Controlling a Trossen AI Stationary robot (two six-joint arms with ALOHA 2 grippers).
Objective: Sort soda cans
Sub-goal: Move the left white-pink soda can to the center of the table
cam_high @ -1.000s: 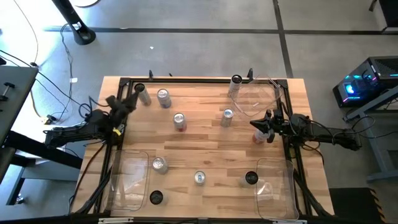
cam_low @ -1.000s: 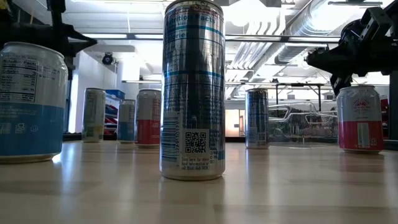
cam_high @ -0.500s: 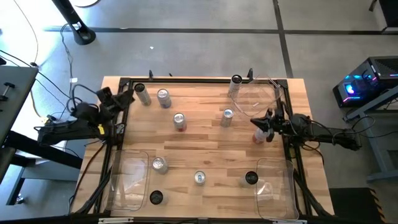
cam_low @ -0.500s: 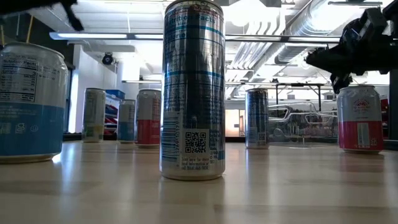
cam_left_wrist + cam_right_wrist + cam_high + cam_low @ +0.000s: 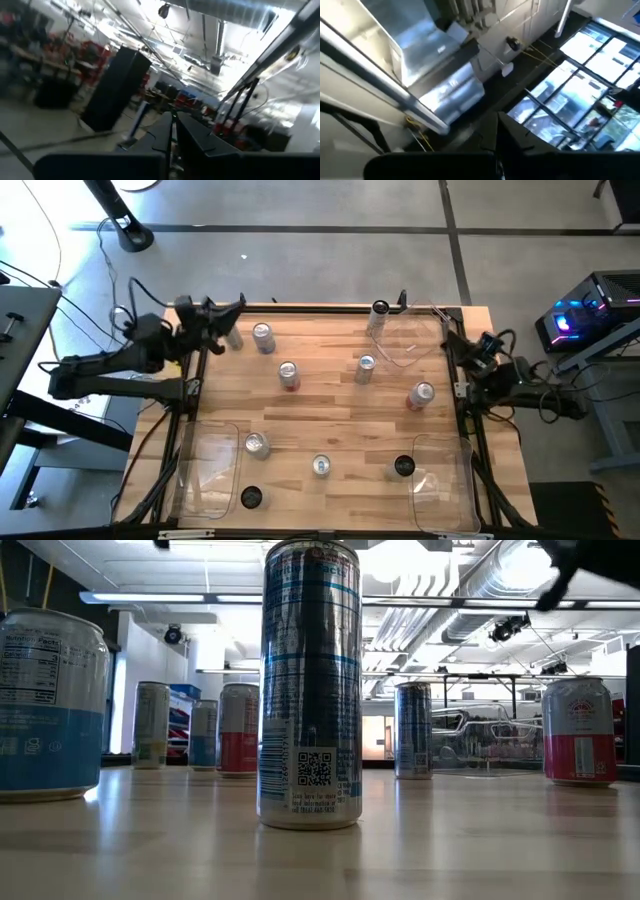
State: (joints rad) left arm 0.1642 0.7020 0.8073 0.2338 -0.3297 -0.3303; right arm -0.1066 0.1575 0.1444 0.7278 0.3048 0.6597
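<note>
**Cans spread over a wooden desk**

Ten soda cans [image 5: 287,374] are seen standing apart on the plank desk [image 5: 330,420] (a grey concrete floor lies around it). Clear bins [image 5: 205,470] sit at the corners. The left hand [image 5: 228,313] is held at the far left edge, fingers nearly shut. The right hand [image 5: 484,343] is held beyond the right edge; its fingers are shut.
</note>
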